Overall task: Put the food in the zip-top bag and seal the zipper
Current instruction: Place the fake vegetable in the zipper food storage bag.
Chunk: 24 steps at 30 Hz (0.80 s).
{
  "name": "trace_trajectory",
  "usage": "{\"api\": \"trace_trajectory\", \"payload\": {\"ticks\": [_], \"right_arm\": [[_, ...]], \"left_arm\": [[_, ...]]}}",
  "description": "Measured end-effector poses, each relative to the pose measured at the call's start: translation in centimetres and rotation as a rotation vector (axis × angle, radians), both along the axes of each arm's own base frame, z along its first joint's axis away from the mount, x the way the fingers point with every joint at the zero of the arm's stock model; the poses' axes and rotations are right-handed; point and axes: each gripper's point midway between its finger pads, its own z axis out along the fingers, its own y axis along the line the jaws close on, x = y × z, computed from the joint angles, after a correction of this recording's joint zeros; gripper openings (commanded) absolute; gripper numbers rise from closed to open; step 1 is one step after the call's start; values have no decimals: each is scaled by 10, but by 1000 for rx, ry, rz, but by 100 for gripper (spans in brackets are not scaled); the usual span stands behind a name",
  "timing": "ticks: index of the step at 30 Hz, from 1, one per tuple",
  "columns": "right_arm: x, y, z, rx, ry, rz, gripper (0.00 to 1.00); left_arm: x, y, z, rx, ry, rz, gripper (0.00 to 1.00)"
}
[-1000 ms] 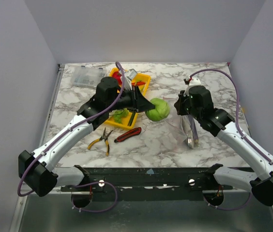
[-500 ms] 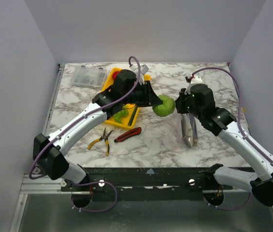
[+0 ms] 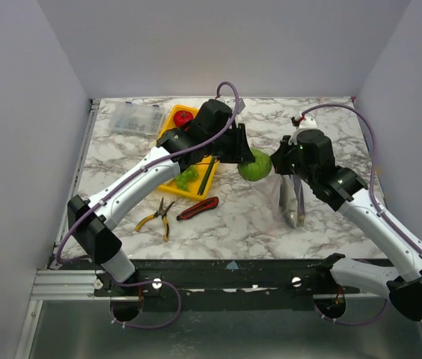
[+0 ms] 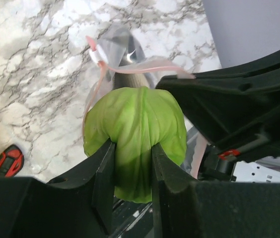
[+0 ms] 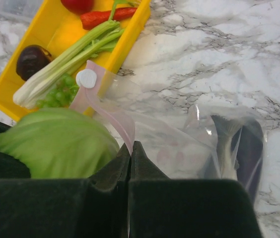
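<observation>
My left gripper (image 3: 245, 153) is shut on the green cabbage (image 3: 254, 164) (image 4: 135, 134) and holds it in the air right at the bag's mouth. My right gripper (image 5: 131, 148) is shut on the pink zipper strip (image 5: 111, 116) and holds the clear zip-top bag (image 3: 292, 196) up by its mouth edge. The bag hangs down to the table with a grey fish (image 5: 224, 148) and the purple eggplant (image 5: 250, 153) inside. The white slider (image 5: 86, 78) sits at the strip's end. The cabbage also shows in the right wrist view (image 5: 55, 144).
A yellow tray (image 3: 167, 134) at the back left holds a red tomato (image 3: 184, 117), leek (image 5: 65, 67), green grapes (image 3: 188, 178) and other food. Yellow-handled pliers (image 3: 156, 217) and a red-black knife (image 3: 197, 209) lie near the front. A clear hard box (image 3: 131, 117) stands at the back left.
My left gripper has carried the cabbage a little to the right, closer at the bag's mouth. My right gripper has kept its hold on the bag's edge.
</observation>
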Motion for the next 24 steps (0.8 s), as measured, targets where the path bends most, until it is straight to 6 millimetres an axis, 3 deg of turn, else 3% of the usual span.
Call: {"api": "trace_trajectory", "payload": {"ticks": [7, 11, 13, 14, 16, 20, 24], "right_arm": [[-2, -4, 25, 81, -59, -43, 1], [-1, 0, 30, 108, -73, -40, 1], [1, 3, 29, 115, -69, -33, 1], [2, 4, 28, 116, -66, -31, 1], [3, 6, 27, 118, -66, -28, 1], [3, 5, 27, 117, -66, -27, 1], [3, 6, 27, 116, -66, -27, 1]], "left_arm": [[-10, 6, -24, 67, 41, -15, 1], [-15, 2, -23, 54, 50, -43, 18], [-19, -1, -21, 38, 55, -65, 41], [-21, -3, -20, 30, 60, -77, 58], [-26, -7, -18, 16, 63, -99, 74], [-27, -8, -17, 8, 59, -113, 87], [-28, -6, -13, 5, 42, -118, 85]]}}
